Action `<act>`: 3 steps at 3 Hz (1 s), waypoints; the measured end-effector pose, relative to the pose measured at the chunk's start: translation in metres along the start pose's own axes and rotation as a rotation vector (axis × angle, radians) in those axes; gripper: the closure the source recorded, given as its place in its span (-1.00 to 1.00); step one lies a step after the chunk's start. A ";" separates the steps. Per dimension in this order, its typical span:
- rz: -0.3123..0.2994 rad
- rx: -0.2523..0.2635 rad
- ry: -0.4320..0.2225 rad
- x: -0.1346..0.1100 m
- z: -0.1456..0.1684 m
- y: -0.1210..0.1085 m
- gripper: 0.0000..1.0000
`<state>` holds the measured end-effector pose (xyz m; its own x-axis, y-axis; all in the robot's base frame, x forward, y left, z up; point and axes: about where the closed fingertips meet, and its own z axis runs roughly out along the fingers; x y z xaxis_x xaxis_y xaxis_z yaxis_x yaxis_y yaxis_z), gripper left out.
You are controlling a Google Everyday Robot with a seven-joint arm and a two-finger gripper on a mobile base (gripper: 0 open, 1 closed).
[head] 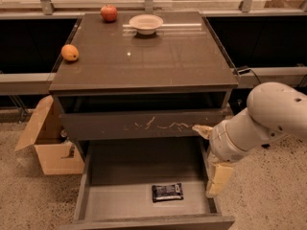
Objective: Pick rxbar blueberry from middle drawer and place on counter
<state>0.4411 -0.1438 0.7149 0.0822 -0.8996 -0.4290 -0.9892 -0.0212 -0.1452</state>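
Note:
The rxbar blueberry [168,192], a dark wrapper with pale print, lies flat on the grey floor of the pulled-out drawer [115,202], near its front centre-right. My gripper [203,161] is at the drawer's right wall, right of and above the bar, not touching it. Its cream fingers [219,177] are spread apart with nothing between them. One points left by the scratched drawer front [144,124], the other points down. The glossy dark counter [158,56] is above.
On the counter stand a white bowl [146,23], a red apple [109,13] at the back and an orange [70,52] at the left edge. An open cardboard box [48,143] sits on the floor left of the cabinet.

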 end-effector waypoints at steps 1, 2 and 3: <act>-0.010 -0.039 -0.016 0.018 0.042 -0.002 -1.00; 0.008 -0.087 -0.042 0.036 0.083 -0.006 -1.00; 0.008 -0.087 -0.042 0.036 0.083 -0.006 -1.00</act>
<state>0.4596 -0.1401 0.6261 0.0770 -0.8808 -0.4672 -0.9965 -0.0532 -0.0639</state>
